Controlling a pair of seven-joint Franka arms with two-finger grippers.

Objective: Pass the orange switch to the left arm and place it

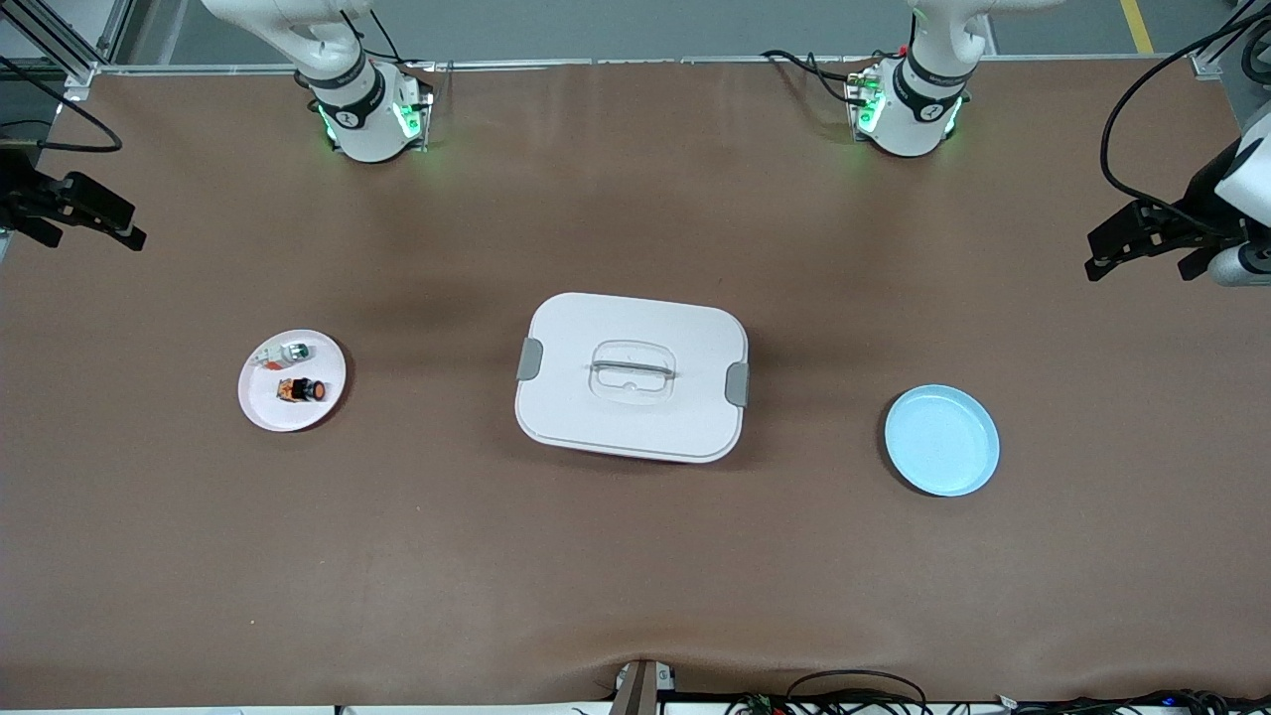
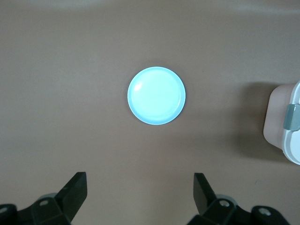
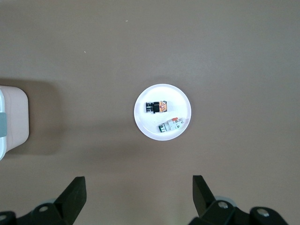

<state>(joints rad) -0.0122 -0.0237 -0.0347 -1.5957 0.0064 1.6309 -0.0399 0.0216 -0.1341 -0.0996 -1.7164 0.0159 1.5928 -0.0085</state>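
Lying on its side on the round pink plate [image 1: 260,405], toward the right arm's end of the brown table [image 1: 635,576]: the tiny black push-button orange switch [image 1: 301,390] with its round orange cap, just beside a small silver-white part with a green-tinted cap [image 1: 288,353] that sits farther from the front camera on the same plate

Standing mid-table between the 2 plates, well apart from both: the big white rounded-rectangular plastic box [image 1: 632,377], grey side clips shut, clear recessed lid handle on top

Resting bare toward the left arm's end: the round light blue plate [image 1: 941,441]

Hovering high at the table's edge with fingers spread wide and nothing between them: the right gripper [image 3: 139,197], looking down on the pink plate

Hanging likewise released and unloaded above the light blue plate: the left gripper [image 2: 140,193]
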